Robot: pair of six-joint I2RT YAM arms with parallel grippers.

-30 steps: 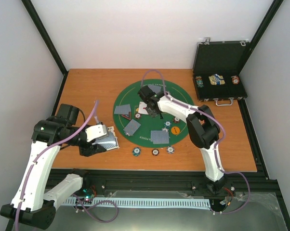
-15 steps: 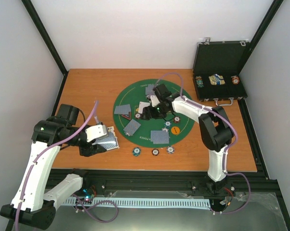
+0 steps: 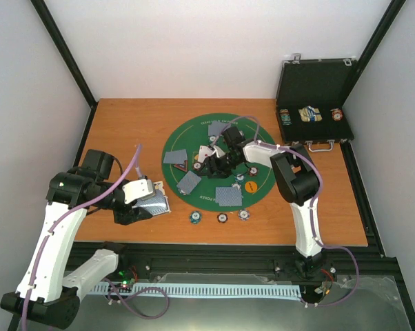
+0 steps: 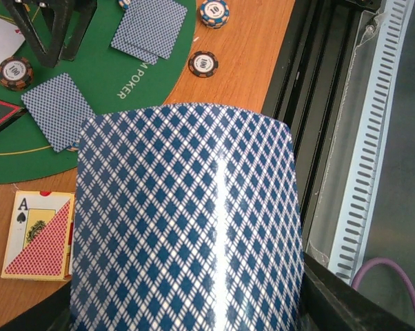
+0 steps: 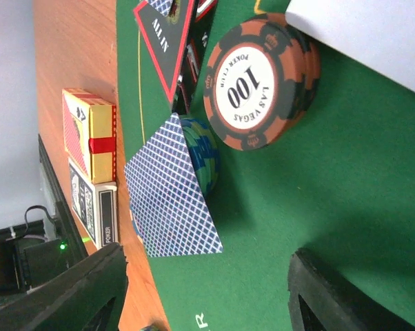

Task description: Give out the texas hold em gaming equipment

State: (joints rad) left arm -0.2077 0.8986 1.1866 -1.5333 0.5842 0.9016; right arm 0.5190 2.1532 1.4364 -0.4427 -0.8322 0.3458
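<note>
On the round green mat (image 3: 194, 134), blue-backed playing cards lie face down (image 3: 189, 182) (image 3: 228, 196). My left gripper (image 3: 147, 205) is shut on a deck of cards (image 4: 187, 221) over the wood left of the mat; its fingers are hidden behind the deck. My right gripper (image 5: 207, 296) hovers low over the mat's middle (image 3: 220, 167), open, with only green felt between its fingers. Just ahead of it are a stack of orange-and-black chips (image 5: 259, 86), a card (image 5: 169, 189) leaning on a green-blue chip stack, and the black-and-red triangle marker (image 5: 166, 34).
Striped chips (image 3: 194, 218) (image 3: 223, 218) (image 3: 244, 214) lie on the wood by the mat's near edge. An orange disc (image 3: 251, 186) sits on the mat. Card boxes (image 5: 90, 134) (image 4: 38, 234) lie left of the mat. The open black case (image 3: 314, 83) stands at the back right.
My right gripper has opened and moved toward the near side of the mat's middle, its elbow swinging right, then back left. The left arm and its deck have not moved.
</note>
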